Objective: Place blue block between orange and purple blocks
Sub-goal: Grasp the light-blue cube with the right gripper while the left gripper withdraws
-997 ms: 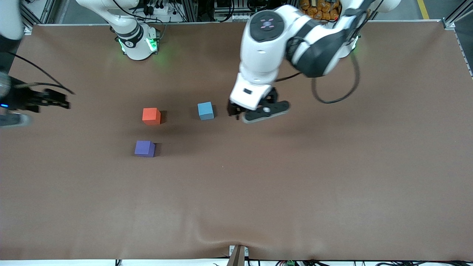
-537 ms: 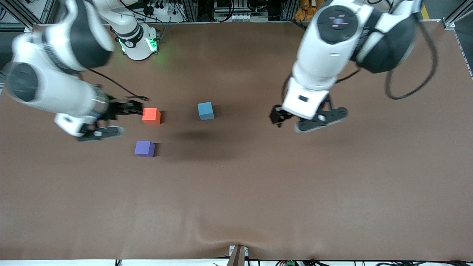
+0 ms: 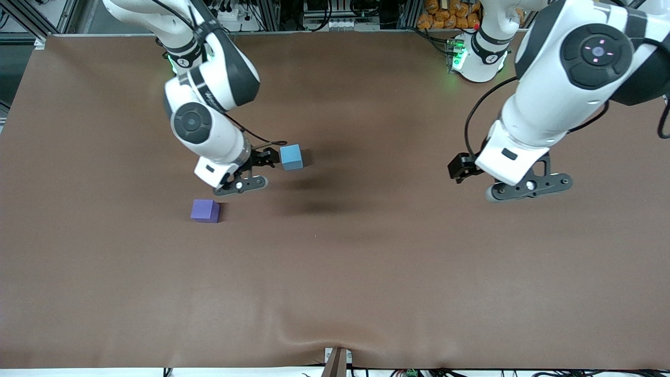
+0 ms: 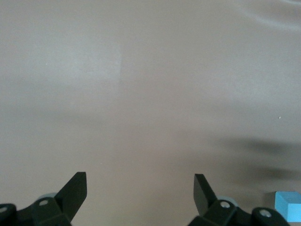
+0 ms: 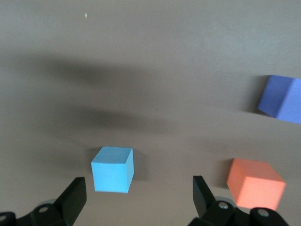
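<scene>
Swung in over the orange block (image 5: 256, 183), right gripper (image 3: 255, 168) spread empty beside blue block (image 3: 291, 157); left gripper (image 3: 502, 180) open, withdrawn.

- Found three blocks resting apart on the table (image 3: 366, 272), toward the right arm's end.
- Noted blue block (image 3: 291, 157) farther from front camera than purple block (image 3: 205, 211).
- Hidden in front view by the right arm: orange block (image 5: 255, 183), beside blue block.
</scene>
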Action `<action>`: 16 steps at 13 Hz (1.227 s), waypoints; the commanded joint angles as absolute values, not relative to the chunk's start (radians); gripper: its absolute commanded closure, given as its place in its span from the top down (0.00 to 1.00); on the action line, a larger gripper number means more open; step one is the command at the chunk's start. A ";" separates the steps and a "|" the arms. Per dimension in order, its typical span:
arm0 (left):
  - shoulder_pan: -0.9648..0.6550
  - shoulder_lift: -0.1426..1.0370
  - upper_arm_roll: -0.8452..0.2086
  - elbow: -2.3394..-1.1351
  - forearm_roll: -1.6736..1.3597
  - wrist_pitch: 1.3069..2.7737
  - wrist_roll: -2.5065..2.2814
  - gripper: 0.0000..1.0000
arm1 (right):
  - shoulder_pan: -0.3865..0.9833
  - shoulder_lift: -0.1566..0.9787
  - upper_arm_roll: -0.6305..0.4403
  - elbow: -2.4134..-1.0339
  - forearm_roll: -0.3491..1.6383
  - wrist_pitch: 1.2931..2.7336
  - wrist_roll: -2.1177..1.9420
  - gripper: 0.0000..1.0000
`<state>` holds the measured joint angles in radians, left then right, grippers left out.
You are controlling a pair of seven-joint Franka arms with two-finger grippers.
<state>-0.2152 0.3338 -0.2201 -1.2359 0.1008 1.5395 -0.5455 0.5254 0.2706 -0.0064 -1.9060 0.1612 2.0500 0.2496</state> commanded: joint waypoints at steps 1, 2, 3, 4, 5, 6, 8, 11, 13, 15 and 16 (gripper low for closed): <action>-0.170 0.282 -0.229 -1.272 0.103 1.517 -0.456 1.00 | 0.601 0.291 -0.020 -1.971 0.178 2.137 0.276 1.00; -0.146 0.281 -0.229 -1.269 0.106 1.517 -0.399 1.00 | 0.626 0.302 -0.020 -1.991 0.178 2.175 0.306 1.00; -0.123 0.281 -0.227 -1.269 0.109 1.517 -0.346 1.00 | 0.661 0.314 -0.020 -2.009 0.178 2.221 0.322 1.00; -0.106 0.281 -0.229 -1.266 0.115 1.517 -0.301 1.00 | 0.695 0.330 -0.020 -2.032 0.178 2.277 0.353 1.00; -0.106 0.281 -0.222 -1.266 0.117 1.517 -0.282 1.00 | 0.707 0.331 -0.020 -2.064 0.176 2.333 0.362 1.00; -0.104 0.279 -0.221 -1.264 0.117 1.517 -0.281 1.00 | 0.715 0.330 -0.020 -2.088 0.175 2.356 0.362 1.00; -0.059 0.279 -0.219 -1.261 0.109 1.517 -0.275 1.00 | 0.741 0.333 -0.021 -2.101 0.169 2.359 0.365 1.00; -0.015 0.258 -0.226 -1.261 0.101 1.517 -0.275 1.00 | 0.756 0.324 -0.023 -2.160 0.163 2.379 0.365 1.00; -0.003 0.227 -0.221 -1.262 0.097 1.517 -0.264 1.00 | 0.756 0.330 -0.023 -2.181 0.161 2.428 0.365 1.00; 0.035 0.195 -0.222 -1.278 0.097 1.511 -0.255 1.00 | 0.756 0.340 -0.023 -2.184 0.163 2.451 0.368 1.00; 0.041 0.180 -0.222 -1.305 0.097 1.509 -0.256 1.00 | 0.758 0.342 -0.023 -2.184 0.161 2.457 0.376 1.00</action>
